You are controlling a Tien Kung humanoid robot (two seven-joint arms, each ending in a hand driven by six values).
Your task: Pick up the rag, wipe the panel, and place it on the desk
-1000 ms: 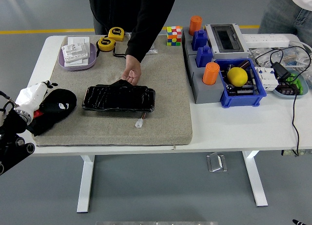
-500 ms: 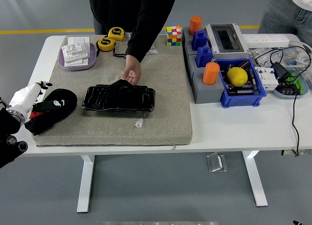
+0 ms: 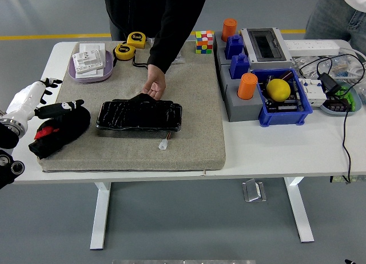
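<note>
Clearly, the left hand [image 3: 28, 101] holds its fingers [image 3: 67, 106] loosely spread above the black rag [image 3: 60, 130]. No writing reads clearly. A person's hand [image 3: 154, 88] touches the panel [image 3: 139, 115].

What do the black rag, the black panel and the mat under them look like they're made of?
The rag: soft black cloth, matte, bunched in limp folds, with some red showing. The panel: probably hard plastic or glass under a wrinkled film, since its black surface shines with uneven glints; I can't tell which. The mat: felt-like grey-beige fabric, dull and finely textured, with a thick edge.
</note>
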